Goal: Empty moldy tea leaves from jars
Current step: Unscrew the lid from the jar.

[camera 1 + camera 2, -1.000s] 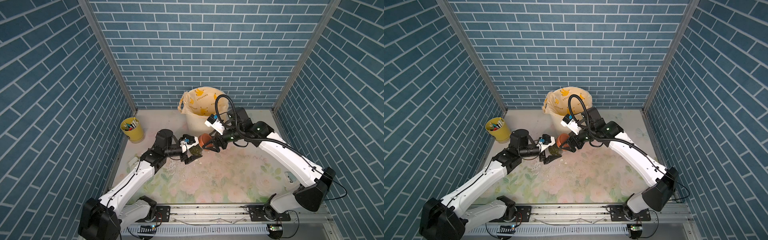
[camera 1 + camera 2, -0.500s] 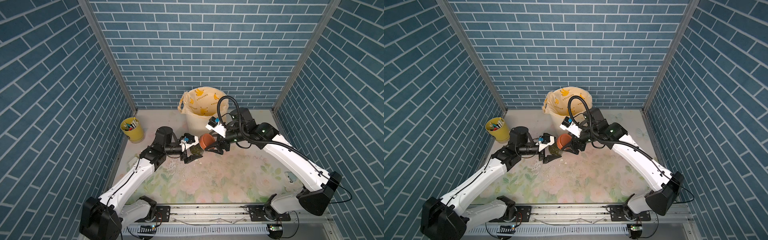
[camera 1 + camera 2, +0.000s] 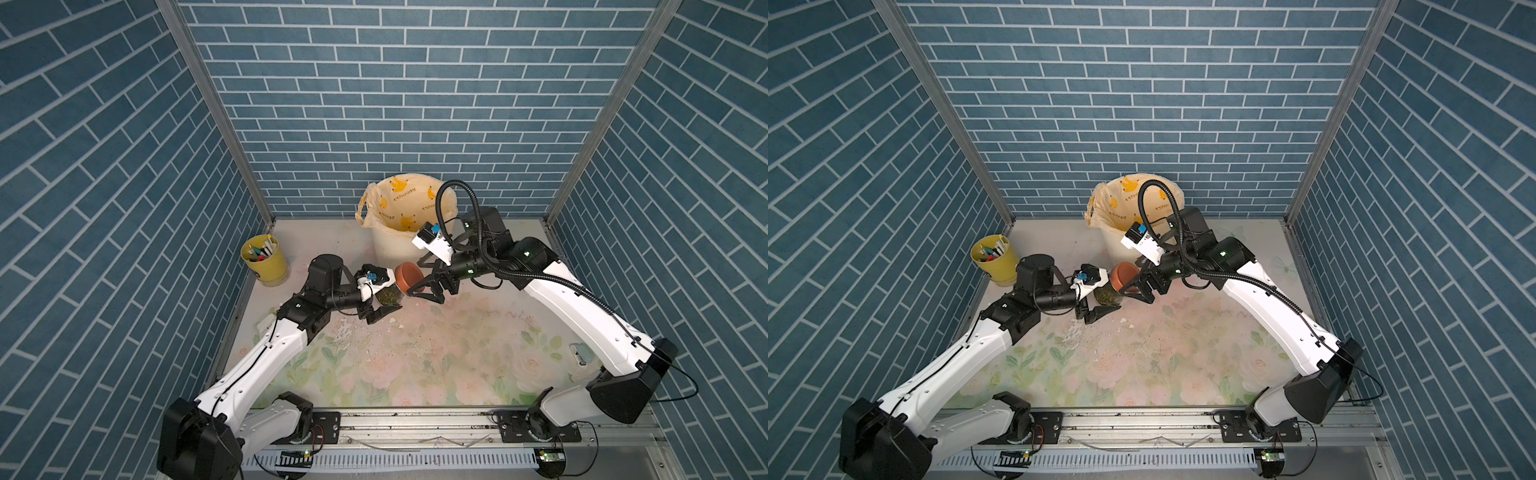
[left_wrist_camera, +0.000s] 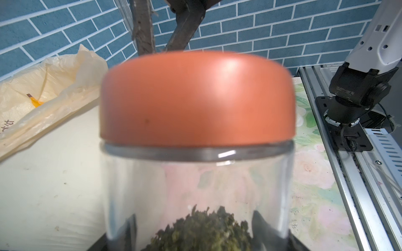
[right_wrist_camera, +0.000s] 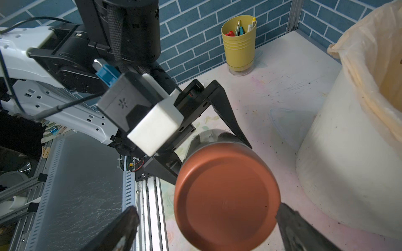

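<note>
In both top views the left end effector (image 3: pixel 385 298) grasps the jar (image 3: pixel 390 296) sideways above the worktop (image 3: pixel 457 340), near its middle, just before the cream bin (image 3: pixel 386 249). The right end effector (image 3: pixel 419 281) straddles the lid (image 3: pixel 405 277), released.

Left wrist view: smooth matte terracotta lid on clear glass, with crumbly olive tea leaves (image 4: pixel 202 230) inside.

Right wrist view: the fingers (image 5: pixel 121 226) flank the round lid, unclenched.

Lid removal seems in hand; the next move calls for closing squarely on the rim.

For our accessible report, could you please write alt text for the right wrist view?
A lidded jar, held sideways by the left end effector, sits between the open fingers of the right end effector; a bin and cup stand nearby.
</note>
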Available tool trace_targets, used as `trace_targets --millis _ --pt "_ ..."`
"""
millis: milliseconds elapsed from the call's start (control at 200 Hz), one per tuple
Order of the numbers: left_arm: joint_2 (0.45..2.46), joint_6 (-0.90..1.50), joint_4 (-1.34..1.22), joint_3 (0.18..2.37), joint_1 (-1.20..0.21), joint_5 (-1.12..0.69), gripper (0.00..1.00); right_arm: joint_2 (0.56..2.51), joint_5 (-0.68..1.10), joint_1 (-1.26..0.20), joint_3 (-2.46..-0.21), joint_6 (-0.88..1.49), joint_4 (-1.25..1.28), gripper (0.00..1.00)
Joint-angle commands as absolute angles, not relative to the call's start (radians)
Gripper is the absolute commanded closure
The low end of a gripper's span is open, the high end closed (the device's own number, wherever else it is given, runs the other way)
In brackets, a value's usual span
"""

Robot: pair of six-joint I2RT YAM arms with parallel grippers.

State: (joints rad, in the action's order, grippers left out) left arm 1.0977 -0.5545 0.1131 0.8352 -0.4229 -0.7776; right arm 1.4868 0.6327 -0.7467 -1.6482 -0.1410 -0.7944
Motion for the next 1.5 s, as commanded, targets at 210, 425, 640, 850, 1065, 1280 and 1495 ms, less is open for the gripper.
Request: trace_targets --millis 210,425,640,850,1065,1280,1495 --pt "1.062 -0.551 0.023 0.827 -0.419 -0.743 1.00 1.604 0.636 -0.745 -1.822 0.062 -0.917 0.01" --pt "1.052 -0.549 0.014 0.820 -0.419 -0.726 1.00 1.595 0.645 -0.747 -1.772 0.137 -0.896 0.01" --pt "1.050 -0.548 0.015 0.818 -0.419 -0.727 1.00 1.597 0.662 -0.758 -1.715 0.164 -0.854 0.01" --pt "1.046 -0.549 0.014 0.816 -0.420 -0.730 1.00 1.605 0.611 -0.764 -1.704 0.164 -0.841 0.01" --pt "1.035 -0.549 0.009 0.806 -0.421 -0.723 1.00 1.538 0.505 -0.740 -1.681 0.179 -0.825 0.01" --pt "1.024 -0.546 -0.027 0.786 -0.421 -0.706 1.00 1.538 0.534 -0.707 -1.674 0.195 -0.836 0.01" --pt "1.023 -0.548 -0.023 0.789 -0.420 -0.707 1.00 1.560 0.660 -0.707 -1.661 0.210 -0.774 0.01"
